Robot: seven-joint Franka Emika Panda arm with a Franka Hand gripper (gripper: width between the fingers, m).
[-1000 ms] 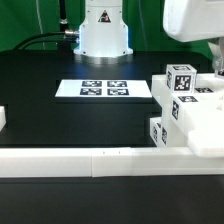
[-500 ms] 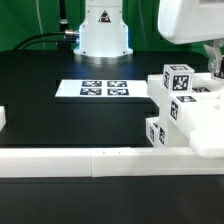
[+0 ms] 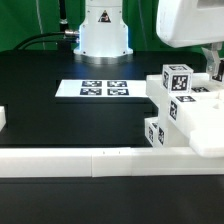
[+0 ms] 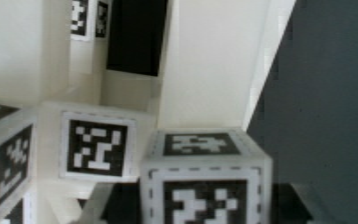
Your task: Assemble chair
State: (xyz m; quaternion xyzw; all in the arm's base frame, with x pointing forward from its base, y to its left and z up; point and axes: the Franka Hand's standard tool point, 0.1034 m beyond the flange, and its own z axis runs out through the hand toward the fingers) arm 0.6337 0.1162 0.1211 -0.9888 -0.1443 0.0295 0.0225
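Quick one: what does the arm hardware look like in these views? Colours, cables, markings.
The arm's base is a glossy white rounded housing with a small dark emblem near its top. Black cables run along the table behind it. A bulky smooth white casing fills the exterior view's upper right. The end effector itself is barely visible; its fingers can't be made out.

A black counter (image 3: 60, 120) carries the flat marker board (image 3: 106, 89) mid-surface, the white tagged chair (image 3: 185, 110) at the exterior view's right, and a long low white rail (image 3: 80, 160) along the near edge
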